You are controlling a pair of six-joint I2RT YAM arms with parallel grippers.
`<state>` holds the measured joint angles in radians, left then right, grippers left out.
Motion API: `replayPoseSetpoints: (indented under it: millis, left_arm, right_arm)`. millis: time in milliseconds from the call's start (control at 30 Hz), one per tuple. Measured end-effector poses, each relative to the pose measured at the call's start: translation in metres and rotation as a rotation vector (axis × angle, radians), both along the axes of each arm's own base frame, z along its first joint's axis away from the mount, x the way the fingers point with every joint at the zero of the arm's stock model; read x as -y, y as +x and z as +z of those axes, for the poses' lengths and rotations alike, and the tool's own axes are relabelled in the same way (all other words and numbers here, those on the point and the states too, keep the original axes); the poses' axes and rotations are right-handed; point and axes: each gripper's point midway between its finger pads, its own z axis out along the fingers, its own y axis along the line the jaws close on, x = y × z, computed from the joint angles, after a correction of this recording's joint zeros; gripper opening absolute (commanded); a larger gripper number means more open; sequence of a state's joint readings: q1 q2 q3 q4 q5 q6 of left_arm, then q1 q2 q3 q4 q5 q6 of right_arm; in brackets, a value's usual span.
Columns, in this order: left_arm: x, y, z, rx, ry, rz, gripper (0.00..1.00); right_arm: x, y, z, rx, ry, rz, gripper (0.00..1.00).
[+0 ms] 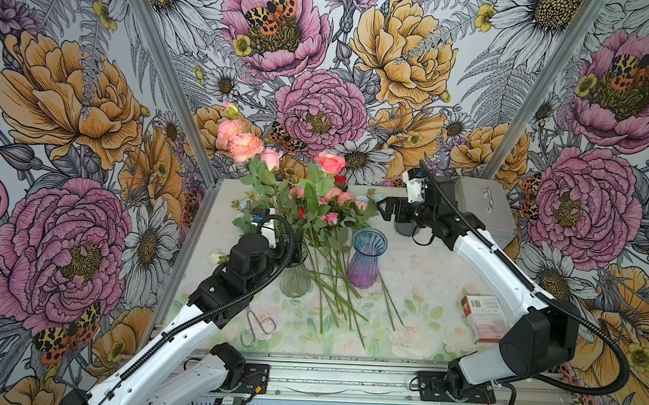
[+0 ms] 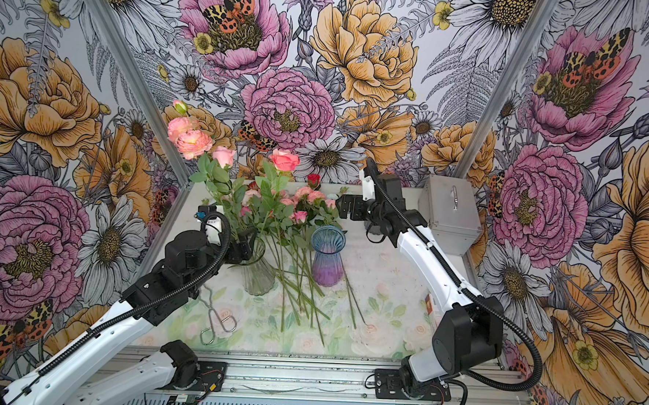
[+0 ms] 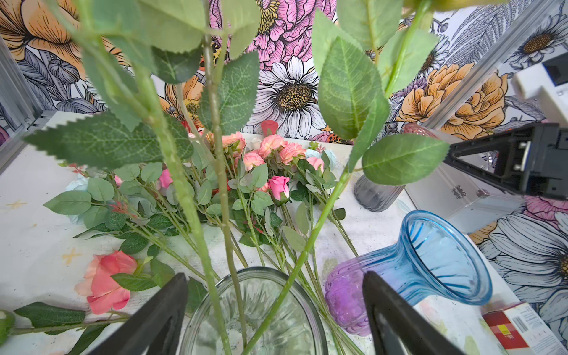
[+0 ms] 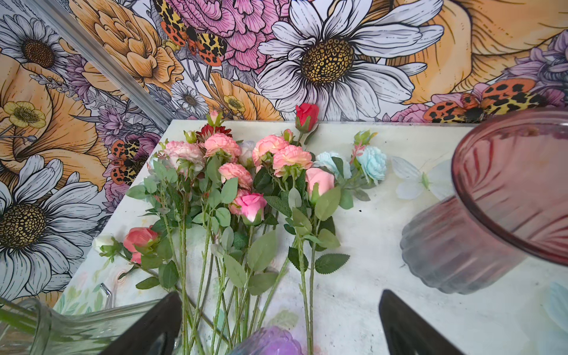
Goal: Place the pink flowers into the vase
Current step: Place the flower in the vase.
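Over the desk (image 1: pixel 426 262) in both top views, several pink flowers (image 1: pixel 245 146) stand with stems in the clear vase (image 1: pixel 295 282), just left of a blue and purple vase (image 1: pixel 366 259); a loose bunch (image 1: pixel 334 200) lies beyond them. The left pincer (image 2: pixel 241 245) sits at the clear vase's mouth; the right pincer (image 1: pixel 386 211) hovers spread, just right of the bunch. From the left wrist, the left pincer's fingers (image 3: pixel 159 316) stand wide apart, flanking the vase rim, stems rising between them untouched. From the right wrist, spread fingers (image 4: pixel 150 325) grip nothing above the bunch's stems.
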<state>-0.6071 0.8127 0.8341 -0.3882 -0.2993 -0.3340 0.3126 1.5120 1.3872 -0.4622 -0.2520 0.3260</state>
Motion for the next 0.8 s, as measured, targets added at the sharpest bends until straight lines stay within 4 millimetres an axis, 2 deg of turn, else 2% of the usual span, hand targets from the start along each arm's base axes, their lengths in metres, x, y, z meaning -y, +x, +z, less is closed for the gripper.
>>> replayPoseSetpoints:
  millis: [200, 333, 533, 667, 800]
  left_arm:
    - [0.001, -0.006, 0.007, 0.022, 0.019, -0.029, 0.92]
    - [0.006, -0.011, 0.023, 0.059, 0.018, -0.070, 0.93]
    - [0.028, -0.020, 0.057, 0.123, 0.011, -0.213, 0.95]
    - [0.047, -0.020, 0.080, 0.158, 0.016, -0.300, 0.96]
    - [0.060, -0.018, 0.087, 0.166, 0.027, -0.352, 0.96]
  right_arm:
    - [-0.002, 0.011, -0.016, -0.047, 0.012, 0.009, 0.99]
    - [-0.001, 0.018, -0.033, -0.088, 0.014, 0.014, 0.99]
    - [-0.003, 0.027, -0.049, -0.129, 0.022, 0.024, 0.99]
    - [-0.005, 0.032, -0.052, -0.138, 0.031, 0.034, 0.99]
    - [-0.007, 0.033, -0.053, -0.144, 0.037, 0.043, 0.99]
